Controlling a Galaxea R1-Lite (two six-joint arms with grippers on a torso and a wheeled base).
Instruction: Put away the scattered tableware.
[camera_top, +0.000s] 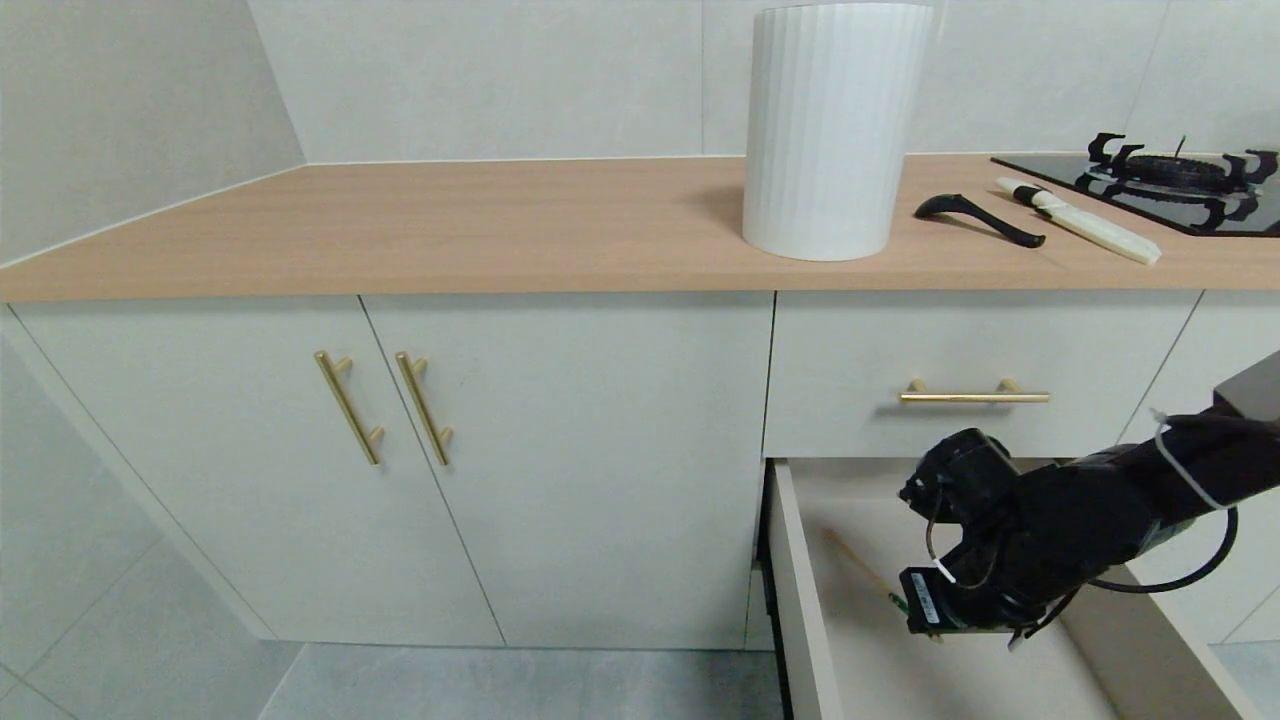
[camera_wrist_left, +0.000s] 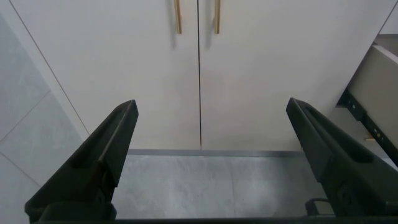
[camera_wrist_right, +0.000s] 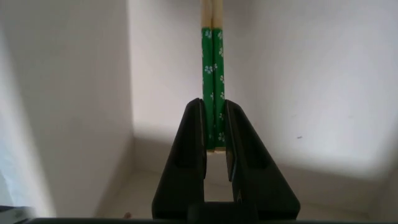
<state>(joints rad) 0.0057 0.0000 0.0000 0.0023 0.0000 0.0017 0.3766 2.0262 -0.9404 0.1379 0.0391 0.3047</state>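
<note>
Green, flower-printed wooden chopsticks (camera_wrist_right: 213, 81) pinched by right claw (camera_wrist_right: 214, 111); left claw (camera_wrist_left: 211, 107) gapes wide

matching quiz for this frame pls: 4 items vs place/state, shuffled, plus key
Items
1. chopsticks
2. black utensil
3. white knife
4. left gripper

Place or state
A. open, facing the cabinet doors
B. on the counter, right beside the hob
C. clamped in the right gripper, over the open drawer
D. on the counter, between the white ribbed container and the knife

Pairs: 1-C, 2-D, 3-B, 4-A
</note>
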